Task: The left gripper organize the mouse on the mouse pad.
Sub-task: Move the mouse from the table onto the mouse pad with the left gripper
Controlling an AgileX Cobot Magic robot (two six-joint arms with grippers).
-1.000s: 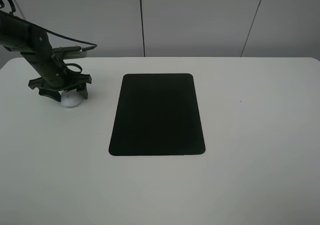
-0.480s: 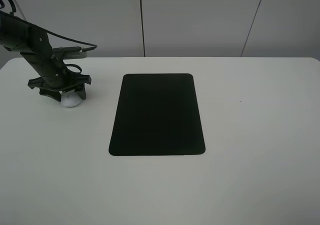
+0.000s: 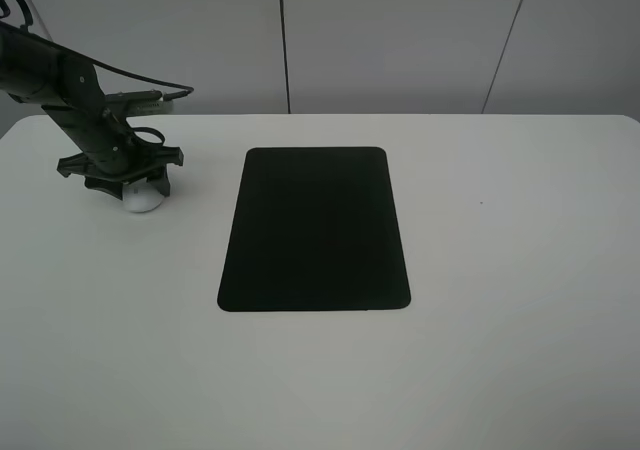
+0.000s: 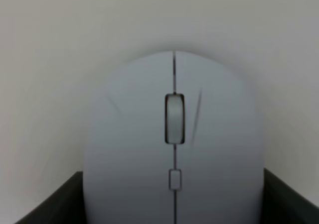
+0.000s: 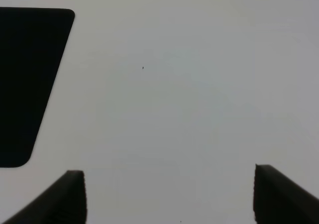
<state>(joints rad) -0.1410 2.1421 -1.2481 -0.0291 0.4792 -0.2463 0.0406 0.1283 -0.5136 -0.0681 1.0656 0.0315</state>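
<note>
White table [image 3: 520,300], left pincer [image 3: 128,183] straddling mouse [image 3: 143,201]; mouse pad [image 3: 315,230] apart

White mouse [image 4: 174,184] with grey wheel [image 4: 174,118] — matte black mouse pad [image 3: 315,230] — white table [image 3: 500,320]

Left arm [image 3: 55,75] reaches in from the far-left edge, left gripper [image 3: 133,182] pitched down low, jaws closed on the mouse. Right gripper [image 5: 172,196] jaws wide apart.
</note>
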